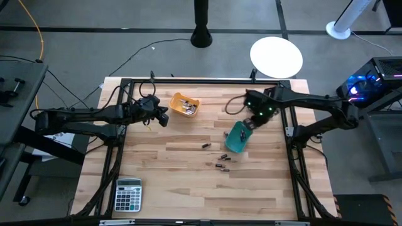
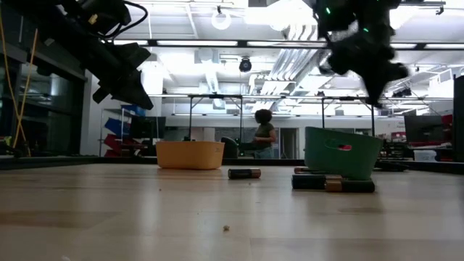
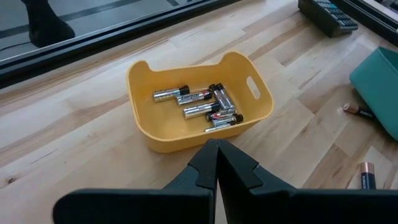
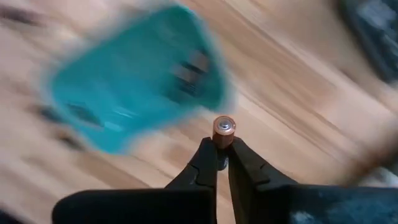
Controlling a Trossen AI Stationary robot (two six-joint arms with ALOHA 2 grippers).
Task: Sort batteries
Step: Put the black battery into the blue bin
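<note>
Several silvery batteries (image 3: 208, 106) lie in the yellow tray (image 3: 147, 124), which stands at the table's far middle (image 1: 176, 100). My left gripper (image 3: 217, 154) hovers shut, just to the left of that tray (image 1: 162, 117), touching nothing. My right gripper (image 4: 222, 152) is shut on one copper-topped battery (image 4: 224, 130) above the teal tray (image 4: 137, 74), at the tray's far edge (image 1: 248, 124). Loose dark batteries (image 1: 205, 145) (image 1: 223, 157) lie flat on the wood near the teal tray (image 1: 237, 138). My right gripper pinches the battery between its two fingertips (image 4: 208, 155). The battery's copper end with a silvery cap (image 4: 224, 127) shows just past the tips. It is lifted clear of the table, over the teal tray's edge.
A grey calculator (image 1: 129, 193) sits at the near left corner. More loose batteries (image 3: 357, 110) (image 3: 365, 175) rest beside the teal tray. Bare wood spreads across the near half. A person (image 2: 264, 134) stands in the room behind.
</note>
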